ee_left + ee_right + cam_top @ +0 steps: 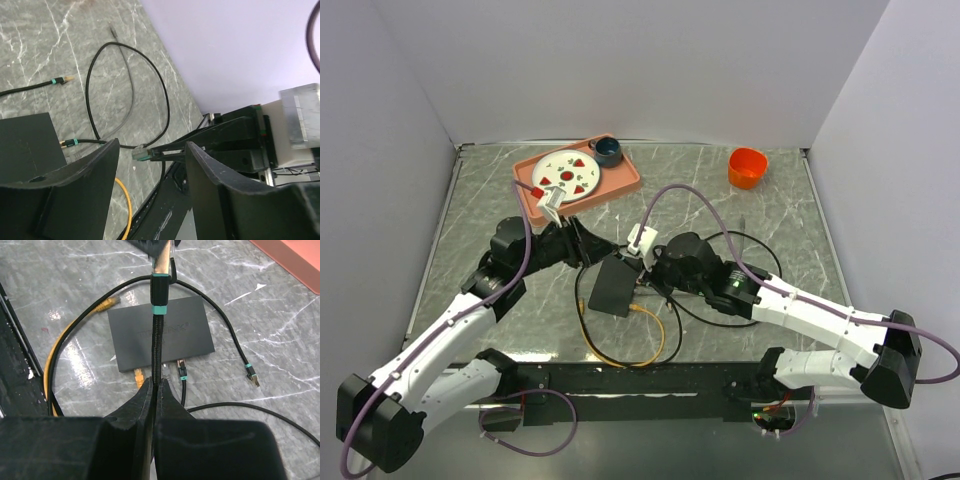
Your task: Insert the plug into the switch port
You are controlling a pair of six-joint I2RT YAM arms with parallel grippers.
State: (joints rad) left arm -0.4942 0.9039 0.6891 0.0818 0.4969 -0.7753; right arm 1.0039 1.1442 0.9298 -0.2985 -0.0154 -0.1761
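Pinching the black cable (156, 347) just behind its teal band, my right gripper (156, 386) is clenched tight on it, with the clear plug (162, 257) sticking out ahead of the fingertips. The switch (162, 335) lies flat on the table (60, 270), below and ahead of that plug and not touching it. Its port side faces my right gripper. Three ports look taken: a yellow plug (139, 376), a grey plug and a second black plug (182, 371) sit against that edge. My left gripper (152, 149) is open high above the table, right by the held plug, gripping nothing.

I judge this to be the handover stage. Once my left gripper has the plug, I should bring the plug down level with the port row and aim at a free socket beside those three neighbours. The tip needs squaring to the opening before I push. I hold the cable and not the plug body, so it may bend or twist under load; slow, straight travel suits. The switch looks light and loose, so my right gripper should then brace its far edge or it may slide away. Which way the latch tab faces I cannot tell.
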